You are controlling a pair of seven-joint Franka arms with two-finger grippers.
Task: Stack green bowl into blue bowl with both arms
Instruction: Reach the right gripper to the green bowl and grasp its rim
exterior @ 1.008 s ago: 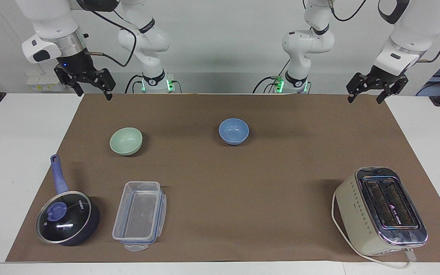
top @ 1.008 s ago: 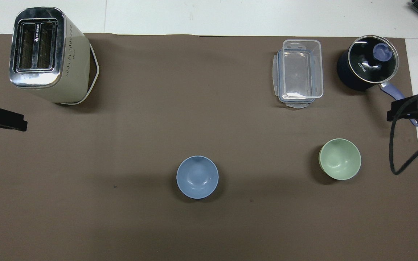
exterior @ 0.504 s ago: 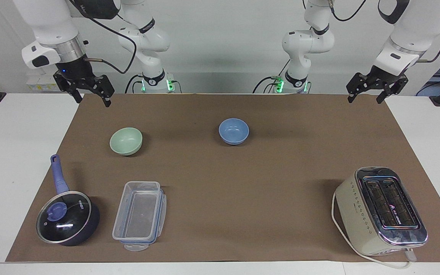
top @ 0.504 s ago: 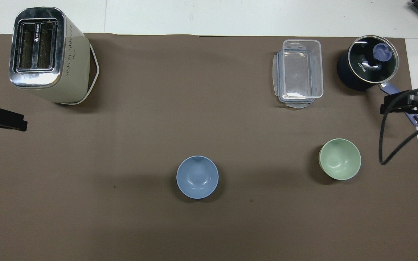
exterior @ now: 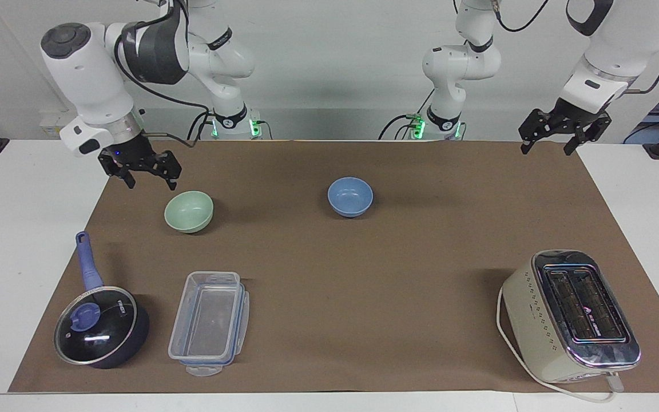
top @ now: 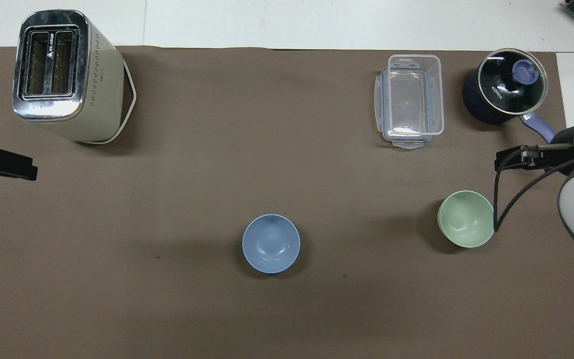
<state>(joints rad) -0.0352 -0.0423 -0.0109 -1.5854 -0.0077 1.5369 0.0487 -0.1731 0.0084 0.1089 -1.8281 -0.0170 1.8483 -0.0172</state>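
Both arms (exterior: 86, 74) are glossy white, jointed casings with dark grey joint caps and silver wrist rings. Black two-finger grippers hang from each. Black cables loop along them; green lights glow at the bases.

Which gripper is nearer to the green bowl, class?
The right. The right gripper hangs open high over the mat, beside the green bowl on the side away from the robots. The left gripper waits open over the mat's side at the left arm's end.

Overhead view's edge crops the left tool (top: 3, 164).
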